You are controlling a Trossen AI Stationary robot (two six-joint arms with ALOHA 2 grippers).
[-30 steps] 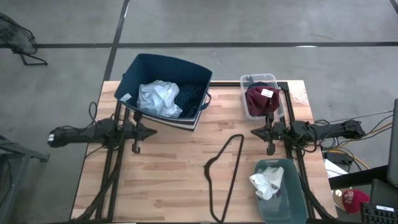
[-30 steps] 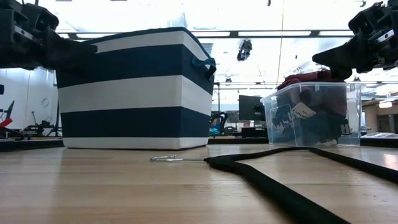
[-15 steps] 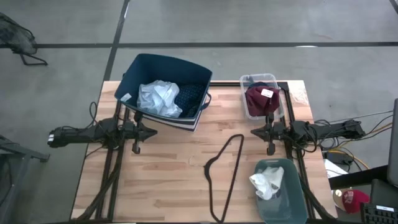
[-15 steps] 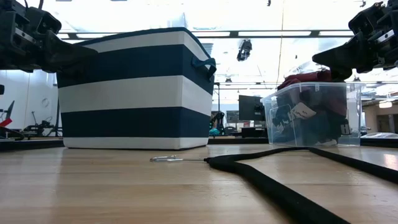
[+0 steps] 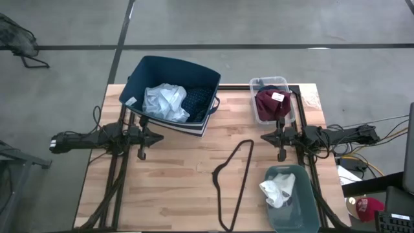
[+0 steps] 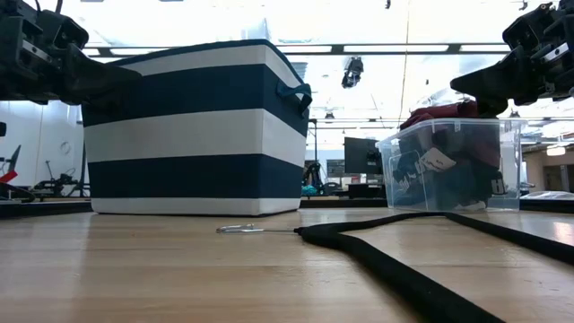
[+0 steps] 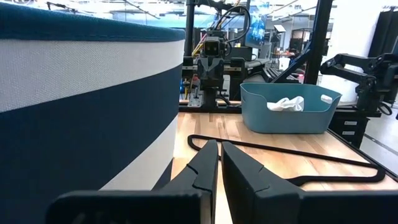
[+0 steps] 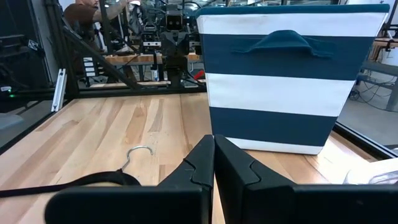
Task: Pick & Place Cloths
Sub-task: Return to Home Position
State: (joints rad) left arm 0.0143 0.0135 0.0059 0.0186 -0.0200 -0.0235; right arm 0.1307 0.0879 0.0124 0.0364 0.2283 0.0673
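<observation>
A pale blue shirt (image 5: 163, 101) and a navy patterned piece (image 5: 198, 99) lie inside the navy-and-white striped bin (image 5: 150, 69). A maroon piece (image 5: 270, 103) tops the dark pieces in a clear plastic box (image 5: 261, 83). White socks (image 5: 277, 189) lie in a teal tub (image 5: 304, 206). My left gripper (image 5: 161, 136) hovers shut, just on the near side of the striped bin, pointing toward the table's right. My right gripper (image 5: 262, 137) hovers shut on the near side of the clear box, pointing toward the table's left. In the wrist views, both the left gripper (image 7: 219, 144) and the right gripper (image 8: 214, 138) hold nothing.
A thin black clothes hanger (image 5: 236, 176) lies flat on the wooden table between the two grippers, its hook toward the table's left. The striped bin and the clear box stand along the far edge; the teal tub sits at the near right corner. A person (image 8: 84, 15) is beyond the table.
</observation>
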